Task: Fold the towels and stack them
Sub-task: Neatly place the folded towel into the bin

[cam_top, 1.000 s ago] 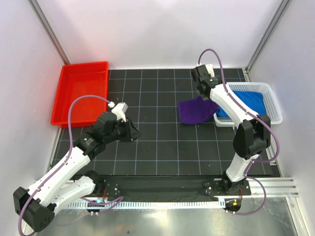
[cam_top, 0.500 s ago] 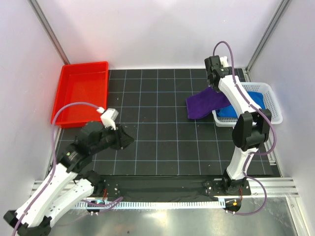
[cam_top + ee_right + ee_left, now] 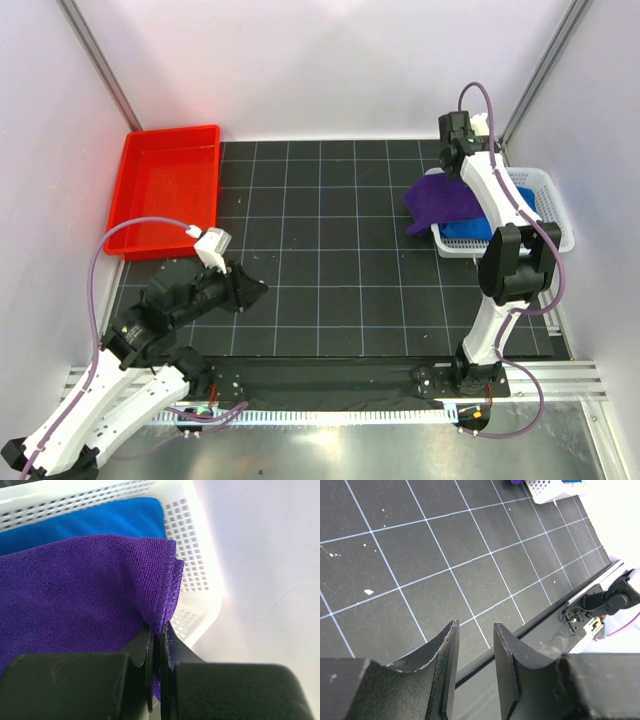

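My right gripper (image 3: 462, 172) is shut on the edge of the deep purple towel (image 3: 440, 203) and holds it up over the left end of the white mesh basket (image 3: 556, 212). In the right wrist view the fingers (image 3: 160, 635) pinch the purple towel's (image 3: 85, 590) hemmed corner. The royal blue towel (image 3: 468, 229) lies in the basket, also seen in the right wrist view (image 3: 75, 522). My left gripper (image 3: 258, 287) is open and empty, low over the black mat (image 3: 420, 555) at the near left.
A red plastic tray (image 3: 165, 190) stands at the far left. The basket (image 3: 195, 555) sits against the right wall. The basket's corner (image 3: 547, 487) shows at the top of the left wrist view, and the right arm's base (image 3: 600, 605) at the table's near edge.
My right gripper has carried the purple towel right and back, from over the mat to over the basket. My left arm has drawn back toward the near left.
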You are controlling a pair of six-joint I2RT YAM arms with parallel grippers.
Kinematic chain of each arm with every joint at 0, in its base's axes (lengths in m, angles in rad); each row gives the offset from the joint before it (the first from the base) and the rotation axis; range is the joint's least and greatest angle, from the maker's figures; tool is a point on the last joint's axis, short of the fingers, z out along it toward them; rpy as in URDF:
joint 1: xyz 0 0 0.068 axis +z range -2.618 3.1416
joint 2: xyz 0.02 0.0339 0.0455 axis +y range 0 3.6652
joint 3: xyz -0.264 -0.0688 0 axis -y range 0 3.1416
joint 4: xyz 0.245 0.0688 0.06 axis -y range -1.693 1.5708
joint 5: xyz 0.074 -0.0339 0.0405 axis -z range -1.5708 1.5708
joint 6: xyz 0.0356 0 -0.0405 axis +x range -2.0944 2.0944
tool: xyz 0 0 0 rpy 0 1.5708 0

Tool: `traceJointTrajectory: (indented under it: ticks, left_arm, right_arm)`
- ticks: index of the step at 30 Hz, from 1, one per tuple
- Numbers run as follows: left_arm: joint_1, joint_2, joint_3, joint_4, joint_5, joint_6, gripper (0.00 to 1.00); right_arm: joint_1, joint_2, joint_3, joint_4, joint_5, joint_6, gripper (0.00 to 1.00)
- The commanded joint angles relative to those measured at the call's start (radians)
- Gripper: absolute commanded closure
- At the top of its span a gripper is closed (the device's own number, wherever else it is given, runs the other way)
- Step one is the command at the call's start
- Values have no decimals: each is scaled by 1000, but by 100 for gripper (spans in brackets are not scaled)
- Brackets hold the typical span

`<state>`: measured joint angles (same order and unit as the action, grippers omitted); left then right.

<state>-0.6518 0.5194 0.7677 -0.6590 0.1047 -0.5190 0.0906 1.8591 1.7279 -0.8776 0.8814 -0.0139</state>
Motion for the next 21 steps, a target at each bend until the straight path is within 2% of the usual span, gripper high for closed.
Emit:
traceJointTrajectory:
  ticks: [1,21]
  left_arm:
    - [-9,-22,-2,7,-7,8,62]
    - [-12,-32,-4,18,23,13,62]
  right_arm:
    - [-11,-31,15,40,99,-37,99]
    - [-49,94,125,54,231,-83,99]
